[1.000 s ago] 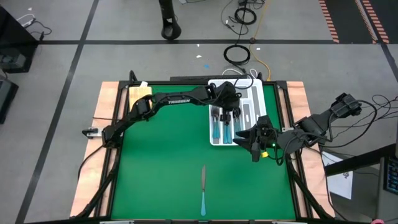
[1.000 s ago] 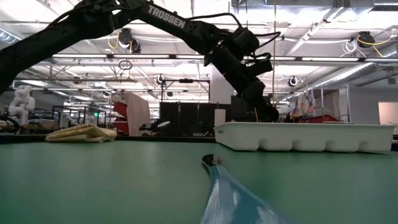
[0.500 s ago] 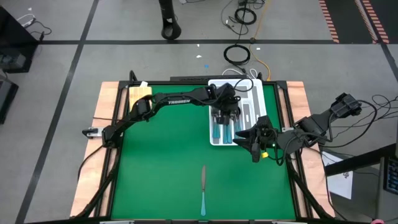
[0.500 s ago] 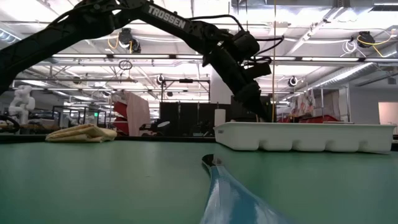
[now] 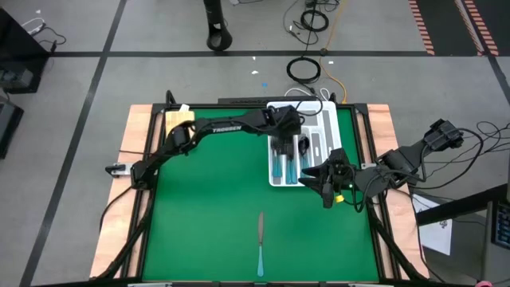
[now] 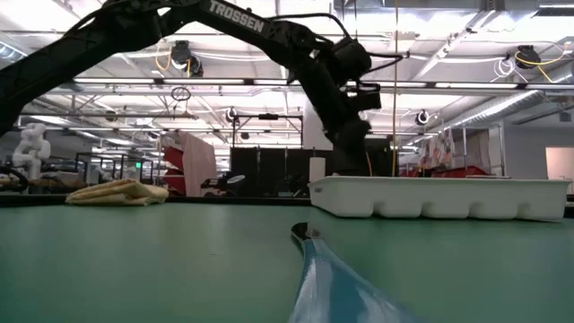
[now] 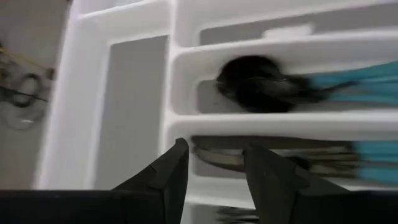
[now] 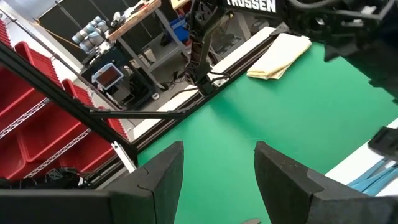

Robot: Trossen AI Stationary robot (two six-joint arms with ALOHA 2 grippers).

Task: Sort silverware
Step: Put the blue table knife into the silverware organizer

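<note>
Most of the silverware (image 5: 284, 164) is lying in the white tray (image 5: 317, 108) at the far right of the green mat (image 5: 207, 207), blue handles showing in the tray's near-left slots. In the left wrist view two slots are showing their contents: one is holding dark rounded heads with blue handles (image 7: 348, 87), the next is holding more pieces with blue handles (image 7: 373, 155), though these are too blurred to name as forks, spoons or knives. One knife (image 5: 260, 239) is lying alone on the mat, well apart from the tray, near the front edge, its blue handle toward the front; in the low view it is filling the foreground (image 6: 336, 287).

The left gripper (image 5: 285, 147) is reaching across from the left side and hanging over the tray's left slots, pointing down into them. Its jaws are standing apart with nothing between them, the fingers (image 7: 171, 171) sitting just above a divider wall.

The right gripper (image 5: 317, 180) is waiting just beside the tray's near-right corner, high over the mat. Its jaws are also apart and empty, its fingers (image 8: 161, 171) framing bare mat.

A folded yellow cloth (image 5: 178, 118) is lying at the mat's far-left corner.
</note>
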